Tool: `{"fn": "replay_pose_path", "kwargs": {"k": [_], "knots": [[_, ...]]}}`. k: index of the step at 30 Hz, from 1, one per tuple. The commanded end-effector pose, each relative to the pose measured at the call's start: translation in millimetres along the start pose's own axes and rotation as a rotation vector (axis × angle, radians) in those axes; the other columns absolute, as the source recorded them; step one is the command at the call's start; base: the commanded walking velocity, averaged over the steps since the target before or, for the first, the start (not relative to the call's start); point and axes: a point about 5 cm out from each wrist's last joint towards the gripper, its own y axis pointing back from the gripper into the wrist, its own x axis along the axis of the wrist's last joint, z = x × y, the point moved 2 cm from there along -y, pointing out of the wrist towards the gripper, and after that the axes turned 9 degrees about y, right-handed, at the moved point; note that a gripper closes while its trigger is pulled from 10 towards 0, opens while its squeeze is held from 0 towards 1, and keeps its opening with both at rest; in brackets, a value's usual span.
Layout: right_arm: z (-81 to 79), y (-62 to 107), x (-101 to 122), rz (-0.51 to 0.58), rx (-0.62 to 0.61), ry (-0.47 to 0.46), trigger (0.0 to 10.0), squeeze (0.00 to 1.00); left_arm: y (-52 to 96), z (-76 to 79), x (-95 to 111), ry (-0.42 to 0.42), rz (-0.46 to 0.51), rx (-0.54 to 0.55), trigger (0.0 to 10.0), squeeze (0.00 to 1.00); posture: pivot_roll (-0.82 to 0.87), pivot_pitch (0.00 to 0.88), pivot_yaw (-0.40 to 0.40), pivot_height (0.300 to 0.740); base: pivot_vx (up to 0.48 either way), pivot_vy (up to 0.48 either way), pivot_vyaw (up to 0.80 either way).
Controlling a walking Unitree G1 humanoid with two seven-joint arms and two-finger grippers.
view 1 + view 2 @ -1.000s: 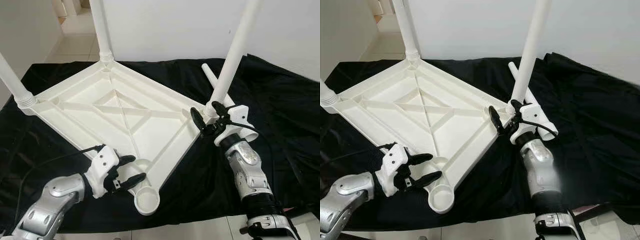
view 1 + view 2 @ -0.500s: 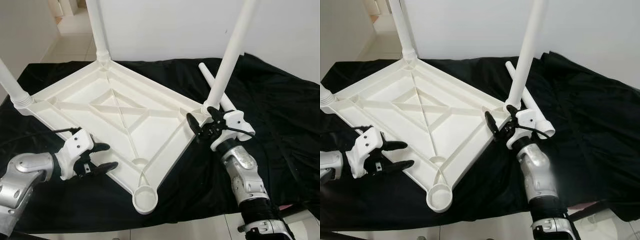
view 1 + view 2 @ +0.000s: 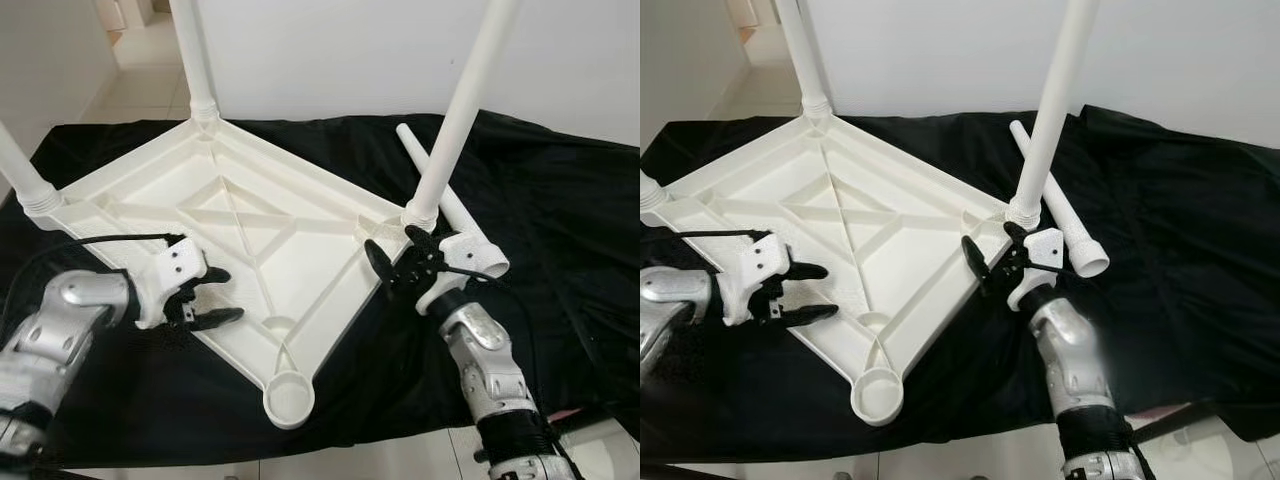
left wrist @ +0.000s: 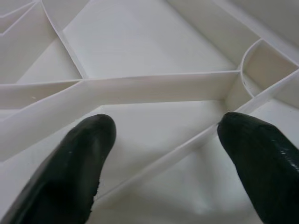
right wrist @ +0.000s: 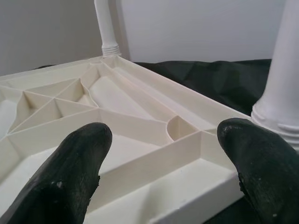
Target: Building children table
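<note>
The white plastic table (image 3: 318,262) lies upside down on a black cloth. Three white legs stand screwed into its corners: far (image 3: 192,60), left (image 3: 22,170) and right (image 3: 455,115). The near corner socket (image 3: 288,399) holds nothing. A loose leg (image 3: 1072,228) lies on the cloth behind the right corner. My left gripper (image 3: 222,296) is open over the table's left-front rim, its fingers (image 4: 77,163) straddling the ribs. At the right corner my right gripper (image 3: 395,260) is open, right beside the base of the right leg (image 5: 285,93).
The black cloth (image 3: 560,220) covers the whole work surface and hangs over the near edge. A white wall rises behind, with a tiled floor (image 3: 140,75) at the far left. Black cables run from both wrists.
My left gripper has swung away from the near socket, left and forward, onto the table's left-front rim. My right gripper has dropped slightly at the right corner. The camera shifted a little.
</note>
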Motion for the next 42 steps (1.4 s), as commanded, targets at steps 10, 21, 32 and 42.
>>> {"fn": "replay_pose_path", "kwargs": {"k": [10,21,32,42], "knots": [[5.8,3.6,2,-0.013,-0.008,0.021,10.0,0.0,-7.1,-0.4,-13,-0.062,-0.132,-0.142,10.0,0.0,-0.03,0.099,0.012,0.74,0.0,0.0,0.0],[7.0,3.3,3,-0.016,-0.005,0.037,10.0,0.0,-13.2,-9.6,-19,-0.078,-0.191,-0.13,10.0,0.0,-0.04,0.101,0.013,0.74,0.0,0.0,0.0],[8.3,4.2,5,-0.019,-0.003,0.052,10.0,0.0,-21.3,-13.0,-24,-0.083,-0.228,-0.136,10.0,0.0,-0.05,0.104,0.018,0.74,0.0,0.0,0.0],[6.5,6.4,4,-0.021,-0.011,0.048,10.0,0.0,-22.1,-12.6,-24,-0.062,-0.227,-0.158,0.0,0.0,-0.05,0.102,0.024,0.74,0.0,0.0,0.0]]}}
